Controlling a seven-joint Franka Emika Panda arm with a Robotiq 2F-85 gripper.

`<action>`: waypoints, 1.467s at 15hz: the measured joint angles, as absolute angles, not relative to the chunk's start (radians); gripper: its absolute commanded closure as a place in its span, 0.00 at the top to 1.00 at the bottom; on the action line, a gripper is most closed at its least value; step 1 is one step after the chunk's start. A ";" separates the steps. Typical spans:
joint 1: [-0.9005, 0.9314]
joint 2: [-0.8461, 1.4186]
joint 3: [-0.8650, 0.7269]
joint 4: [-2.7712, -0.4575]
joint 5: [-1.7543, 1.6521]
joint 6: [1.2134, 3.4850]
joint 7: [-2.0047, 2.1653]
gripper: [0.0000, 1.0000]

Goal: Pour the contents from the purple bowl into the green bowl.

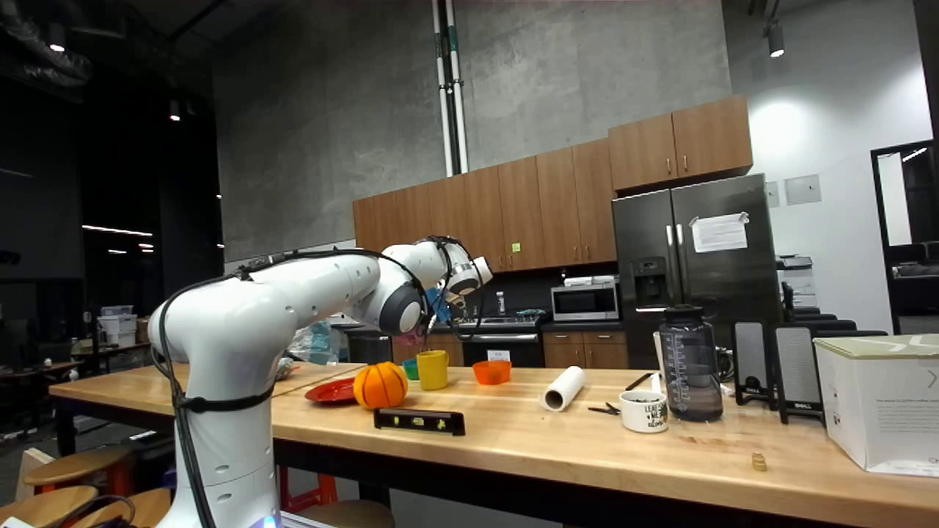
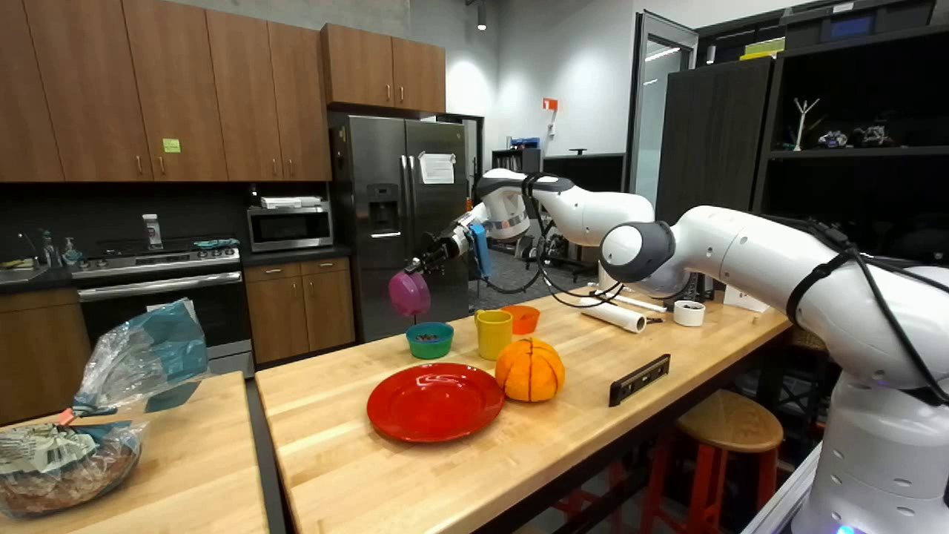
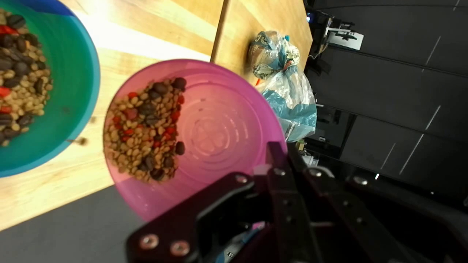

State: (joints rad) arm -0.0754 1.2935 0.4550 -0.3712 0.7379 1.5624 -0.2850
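Note:
The purple bowl (image 2: 409,294) hangs tilted in the air at the table's far edge, above and beside the green bowl (image 2: 430,348). In the wrist view the purple bowl (image 3: 226,109) holds grains, dark beans and red bits (image 3: 146,135), gathered on the side toward the green bowl (image 3: 82,109). The green bowl stands upright and also holds such contents (image 3: 20,73). A few blurred specks (image 3: 81,141) show between the bowls. My gripper (image 3: 287,149) is shut on the purple bowl's rim; it also shows in an exterior view (image 2: 417,265).
A yellow mug (image 2: 494,334) stands right beside the green bowl, with an orange bowl (image 2: 523,319) behind it. A red plate (image 2: 435,403) and an orange pumpkin (image 2: 529,369) are nearer. A black level (image 2: 639,380) and a white roll (image 2: 614,314) lie farther along.

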 measured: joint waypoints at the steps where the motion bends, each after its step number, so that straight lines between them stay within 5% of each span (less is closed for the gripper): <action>1: -0.076 1.294 0.455 -0.371 0.738 1.562 -0.285 0.01; 22: -0.101 1.296 0.455 -0.371 0.789 1.530 -0.301 0.01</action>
